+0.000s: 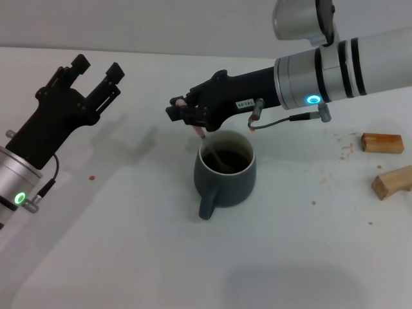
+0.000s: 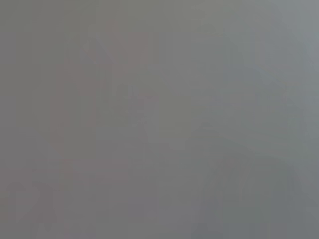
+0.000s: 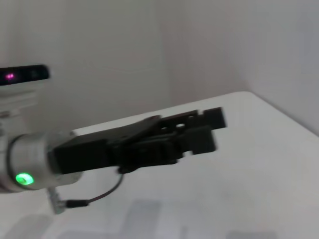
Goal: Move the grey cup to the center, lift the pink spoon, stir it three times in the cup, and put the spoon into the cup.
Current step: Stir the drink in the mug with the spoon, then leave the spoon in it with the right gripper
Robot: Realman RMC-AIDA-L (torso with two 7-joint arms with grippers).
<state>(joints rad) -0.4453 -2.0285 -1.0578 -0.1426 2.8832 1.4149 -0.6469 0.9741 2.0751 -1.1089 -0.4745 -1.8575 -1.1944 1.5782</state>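
The grey cup (image 1: 225,175) stands near the middle of the white table (image 1: 129,257), handle toward me, with dark brown liquid inside. My right gripper (image 1: 182,111) reaches in from the right, just above and behind the cup's far left rim. It is shut on the pink spoon (image 1: 201,134), whose pink handle slants down into the cup; its bowl is under the liquid. My left gripper (image 1: 96,69) is open and empty, raised at the left, well away from the cup. It also shows in the right wrist view (image 3: 212,129). The left wrist view shows only blank grey.
Two small brown wooden blocks (image 1: 382,142) (image 1: 393,182) lie at the table's right edge. Small brown crumbs (image 1: 344,149) are scattered on the table near them and to the cup's left.
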